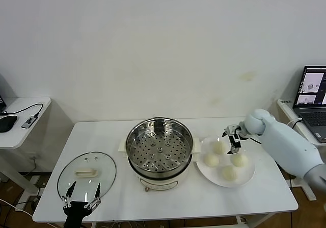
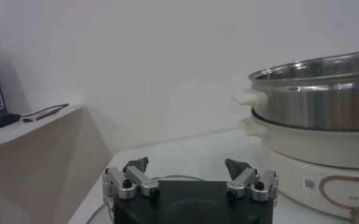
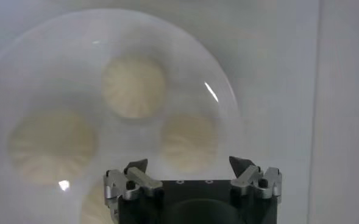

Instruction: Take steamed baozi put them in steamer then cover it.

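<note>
We're at the first pick: nothing in the steamer yet, cover still off.

Near edge, lower left of the head view: left gripper [image 1: 81,194] hangs parked over the near rim of the cover [image 1: 86,175], jaws spread wide, nothing between them. One cover, flat on the table [image 1: 265,197], handle up.

Centre of frame: one steamer [image 1: 160,150], perforated tray bare, zero buns inside. Left wrist view shows its steel wall and cream base [image 2: 316,137] close by.

Right of centre: one white plate [image 1: 245,181] touching or just beside the steamer, carrying four steamed baozi [image 1: 229,173].

Farther, upper part of the plate: right gripper [image 1: 234,145] sits over the buns, jaws apart, empty. Its wrist view looks straight down on the plate [image 3: 222,91] with buns below [image 3: 189,142].

Next move, our call: drop onto one bun, centre it between the jaws, close softly (dough will squash), lift, carry left to the tray. Repeat for four, then the left arm takes the cover.
</note>
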You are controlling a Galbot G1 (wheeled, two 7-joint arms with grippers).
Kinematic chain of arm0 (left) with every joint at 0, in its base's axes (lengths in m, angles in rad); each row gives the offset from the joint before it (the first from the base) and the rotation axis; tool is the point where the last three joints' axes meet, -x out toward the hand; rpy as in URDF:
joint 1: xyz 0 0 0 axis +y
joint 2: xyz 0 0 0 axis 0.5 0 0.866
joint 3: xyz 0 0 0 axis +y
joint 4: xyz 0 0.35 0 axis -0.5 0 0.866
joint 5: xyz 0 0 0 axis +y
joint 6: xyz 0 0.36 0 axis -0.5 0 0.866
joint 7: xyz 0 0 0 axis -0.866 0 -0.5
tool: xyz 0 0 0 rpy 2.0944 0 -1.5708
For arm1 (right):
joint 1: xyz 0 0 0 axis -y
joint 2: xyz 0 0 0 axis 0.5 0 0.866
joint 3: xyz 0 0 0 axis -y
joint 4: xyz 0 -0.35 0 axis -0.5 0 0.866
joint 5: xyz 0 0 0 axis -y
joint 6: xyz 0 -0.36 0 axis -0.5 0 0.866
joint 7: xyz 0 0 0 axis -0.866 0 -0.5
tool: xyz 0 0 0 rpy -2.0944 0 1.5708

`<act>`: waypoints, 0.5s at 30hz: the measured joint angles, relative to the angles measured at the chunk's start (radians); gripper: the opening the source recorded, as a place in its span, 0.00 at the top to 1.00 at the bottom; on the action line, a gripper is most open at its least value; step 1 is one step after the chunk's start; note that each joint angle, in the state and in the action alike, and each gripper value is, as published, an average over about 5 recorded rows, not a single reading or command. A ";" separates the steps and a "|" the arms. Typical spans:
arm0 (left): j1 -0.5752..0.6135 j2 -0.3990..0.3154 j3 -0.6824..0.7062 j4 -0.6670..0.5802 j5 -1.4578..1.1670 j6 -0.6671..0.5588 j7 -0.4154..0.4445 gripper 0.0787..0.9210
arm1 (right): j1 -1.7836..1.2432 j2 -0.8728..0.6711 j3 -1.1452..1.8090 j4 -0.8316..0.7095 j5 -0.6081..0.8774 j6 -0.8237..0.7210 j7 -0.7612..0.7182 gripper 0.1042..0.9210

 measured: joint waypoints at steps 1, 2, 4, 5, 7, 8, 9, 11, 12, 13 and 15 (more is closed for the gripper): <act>0.000 0.001 -0.001 0.000 0.001 -0.001 0.000 0.12 | 0.001 0.008 -0.001 -0.010 -0.004 0.000 0.000 0.12; 0.001 0.001 -0.003 0.000 0.002 -0.002 0.000 0.12 | 0.001 0.016 -0.002 -0.019 -0.007 0.000 0.001 0.12; 0.001 0.002 -0.004 0.001 0.003 -0.004 0.000 0.12 | 0.003 0.029 -0.004 -0.036 -0.012 0.001 0.003 0.12; 0.000 0.002 -0.005 0.001 0.004 -0.005 0.000 0.12 | 0.004 0.036 -0.004 -0.044 -0.014 0.001 0.004 0.12; 0.000 0.003 -0.007 0.003 0.006 -0.007 -0.001 0.12 | 0.004 0.049 -0.004 -0.059 -0.016 0.000 0.006 0.13; -0.001 0.003 -0.007 0.004 0.008 -0.008 -0.001 0.12 | 0.005 0.055 -0.004 -0.065 -0.018 -0.001 0.006 0.14; -0.001 0.003 -0.008 0.005 0.009 -0.009 -0.001 0.12 | 0.005 0.061 -0.004 -0.071 -0.019 -0.002 0.007 0.15; -0.002 0.002 -0.008 0.008 0.013 -0.012 -0.001 0.12 | 0.005 0.070 -0.003 -0.082 -0.022 -0.005 0.007 0.18; -0.002 0.002 -0.008 0.009 0.015 -0.013 -0.001 0.12 | 0.005 0.075 -0.003 -0.086 -0.024 -0.006 0.008 0.19; -0.003 0.001 -0.008 0.011 0.016 -0.014 -0.001 0.12 | 0.005 0.078 -0.002 -0.090 -0.025 -0.008 0.008 0.20; -0.003 0.001 -0.008 0.012 0.017 -0.015 -0.001 0.12 | 0.006 0.084 -0.002 -0.097 -0.028 -0.010 0.009 0.23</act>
